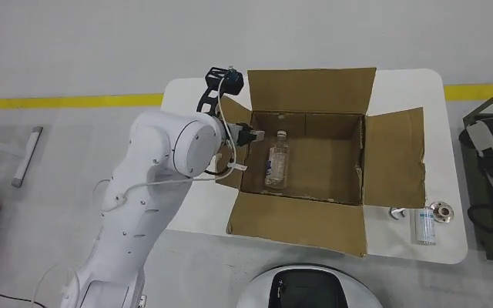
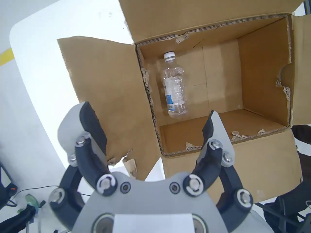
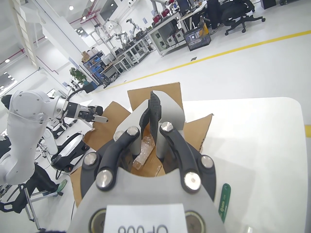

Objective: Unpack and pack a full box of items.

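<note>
Lying inside box (image 2: 255,78), bottle (image 2: 173,86) sits beyond left gripper (image 2: 148,109).

White arm (image 1: 146,200), black-padded grey claw (image 2: 149,111)

Brown cardboard box (image 1: 308,223), clear bottle (image 1: 278,160) with white cap and blue label, white table (image 1: 408,88), yellow floor line (image 1: 77,101)

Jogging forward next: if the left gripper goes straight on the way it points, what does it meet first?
Probably the water bottle lying in the cardboard box. The left gripper, jaws open, aims over the near wall's rim. Depth is unclear, so it might clip that rim.
</note>
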You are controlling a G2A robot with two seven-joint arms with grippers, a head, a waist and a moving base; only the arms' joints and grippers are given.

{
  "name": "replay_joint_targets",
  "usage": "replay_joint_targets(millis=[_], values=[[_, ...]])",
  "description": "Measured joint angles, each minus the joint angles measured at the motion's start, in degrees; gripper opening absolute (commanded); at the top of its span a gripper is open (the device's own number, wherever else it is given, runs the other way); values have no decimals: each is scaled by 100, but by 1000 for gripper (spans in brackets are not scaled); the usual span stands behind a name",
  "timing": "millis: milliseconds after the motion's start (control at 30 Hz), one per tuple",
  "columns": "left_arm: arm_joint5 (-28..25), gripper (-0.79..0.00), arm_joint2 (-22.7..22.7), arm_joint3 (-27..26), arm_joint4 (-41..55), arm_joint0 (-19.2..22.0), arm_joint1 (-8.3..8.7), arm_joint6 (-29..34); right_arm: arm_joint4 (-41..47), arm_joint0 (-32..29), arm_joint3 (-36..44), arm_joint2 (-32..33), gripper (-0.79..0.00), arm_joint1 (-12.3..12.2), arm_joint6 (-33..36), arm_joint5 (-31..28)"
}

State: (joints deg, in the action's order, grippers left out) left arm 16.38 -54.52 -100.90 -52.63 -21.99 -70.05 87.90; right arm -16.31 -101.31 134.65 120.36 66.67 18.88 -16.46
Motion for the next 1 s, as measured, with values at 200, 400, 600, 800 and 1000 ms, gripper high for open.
replay_joint_targets(millis=[200,400,600,800,1000], values=[[1,0,-190,75,16,-222,33,-1,-28,-60,0,11,-751,10,-21,12],[77,0,-212,284,185,-380,20,-76,-36,-98,0,34,-739,17,-24,3],[90,0,-202,470,419,-437,-4,-183,-189,-136,0,70,-677,15,78,36],[62,0,-216,644,423,-517,-1,-300,-358,-181,0,71,-613,20,91,87],[55,0,-258,701,445,-576,6,-322,-384,-219,0,63,-588,27,87,97]])
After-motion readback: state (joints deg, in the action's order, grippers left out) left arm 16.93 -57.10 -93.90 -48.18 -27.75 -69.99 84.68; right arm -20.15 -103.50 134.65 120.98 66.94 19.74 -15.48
